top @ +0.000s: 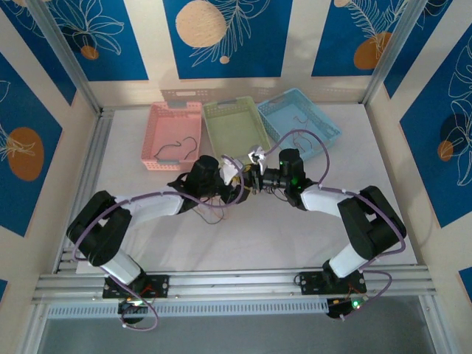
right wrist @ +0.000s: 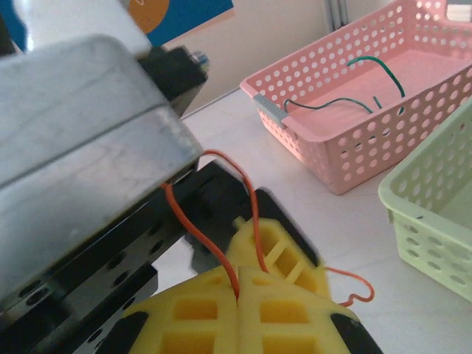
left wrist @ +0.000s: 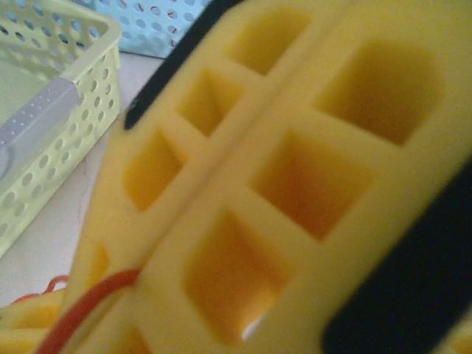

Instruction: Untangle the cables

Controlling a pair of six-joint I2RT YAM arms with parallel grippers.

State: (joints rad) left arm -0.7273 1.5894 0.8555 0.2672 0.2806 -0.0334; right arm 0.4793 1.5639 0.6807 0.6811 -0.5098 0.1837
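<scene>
Cables: thin red loops lie slack on the white table, just below my two grippers. Pink basket far left, green cable inside. My left gripper: clenched or not, cannot tell. Green basket middle. My right gripper is clenched on the orange cable. Blue basket right. Three baskets counted. Blue leaf-print wall panels behind.

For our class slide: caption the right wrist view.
Shut jaws pinch an orange wire; green wire lies in pink basket.
</scene>
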